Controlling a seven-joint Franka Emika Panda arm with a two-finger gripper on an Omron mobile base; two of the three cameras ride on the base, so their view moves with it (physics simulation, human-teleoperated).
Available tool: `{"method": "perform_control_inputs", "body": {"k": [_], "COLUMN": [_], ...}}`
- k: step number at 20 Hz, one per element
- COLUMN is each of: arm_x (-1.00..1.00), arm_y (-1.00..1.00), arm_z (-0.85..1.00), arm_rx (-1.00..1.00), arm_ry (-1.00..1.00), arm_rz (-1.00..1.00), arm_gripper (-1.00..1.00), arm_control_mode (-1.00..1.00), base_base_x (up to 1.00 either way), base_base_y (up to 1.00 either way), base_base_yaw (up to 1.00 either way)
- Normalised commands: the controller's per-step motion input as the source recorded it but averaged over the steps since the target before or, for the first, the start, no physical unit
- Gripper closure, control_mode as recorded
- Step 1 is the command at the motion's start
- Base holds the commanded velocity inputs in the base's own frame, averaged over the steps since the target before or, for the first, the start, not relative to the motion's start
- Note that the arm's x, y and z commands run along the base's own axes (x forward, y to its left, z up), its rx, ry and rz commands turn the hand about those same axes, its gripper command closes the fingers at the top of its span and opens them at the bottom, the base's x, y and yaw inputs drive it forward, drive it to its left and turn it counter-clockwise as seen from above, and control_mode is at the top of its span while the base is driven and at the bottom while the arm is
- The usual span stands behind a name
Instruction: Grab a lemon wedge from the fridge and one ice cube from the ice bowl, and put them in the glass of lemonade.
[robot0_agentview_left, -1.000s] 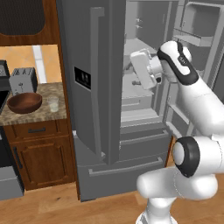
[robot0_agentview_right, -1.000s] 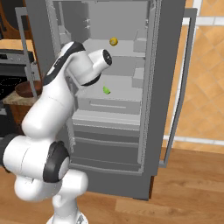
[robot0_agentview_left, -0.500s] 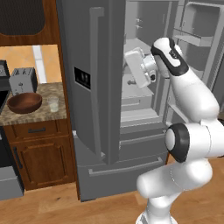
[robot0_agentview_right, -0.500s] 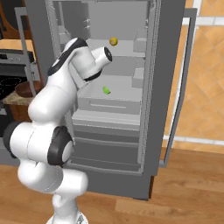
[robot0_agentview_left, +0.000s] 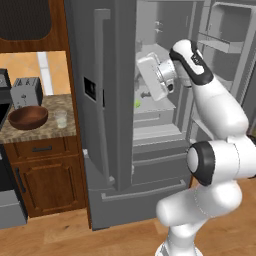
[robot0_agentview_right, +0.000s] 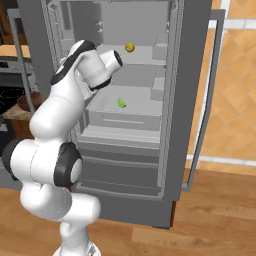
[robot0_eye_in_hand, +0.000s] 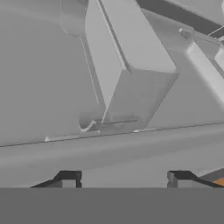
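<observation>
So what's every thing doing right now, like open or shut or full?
Tall grey steel fridge: right door open.
Small green wedge: lying on a shelf.
Small yellow fruit: on an upper shelf.
Fingers: apart, holding nothing.
Brown wooden bowl: on counter.
Clear glass: upright.

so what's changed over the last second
The arm has swung its end effector further into the open fridge, and the fingers have narrowed somewhat, holding nothing. The lemon wedge on its shelf, the yellow fruit above, and the bowl and glass stayed put.
</observation>
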Motion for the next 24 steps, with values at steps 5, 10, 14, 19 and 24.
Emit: {"method": "perform_control_inputs", "body": {"k": [5, 10, 14, 19, 24], "arm_x": [-0.64, -0.41, -0.19, -0.2, -0.55], "arm_y": [0.63, 0.75, 0.86, 0.78, 0.29], "arm_z": [-0.36, 0.0, 0.07, 0.03, 0.24], "arm_rx": [0.1, 0.06, 0.0, 0.0, 0.0], "arm_ry": [-0.14, -0.23, -0.18, -0.04, 0.01], "arm_rz": [0.0, -0.09, -0.09, -0.07, -0.02], "arm_gripper": [-1.0, -1.0, -1.0, -1.0, -1.0], "arm_control_mode": [-1.0, -1.0, -1.0, -1.0, -1.0], "base_base_x": [0.0, 0.0, 0.0, 0.0, 0.0], "base_base_y": [0.0, 0.0, 0.0, 0.0, 0.0], "base_base_yaw": [0.0, 0.0, 0.0, 0.0, 0.0]}}
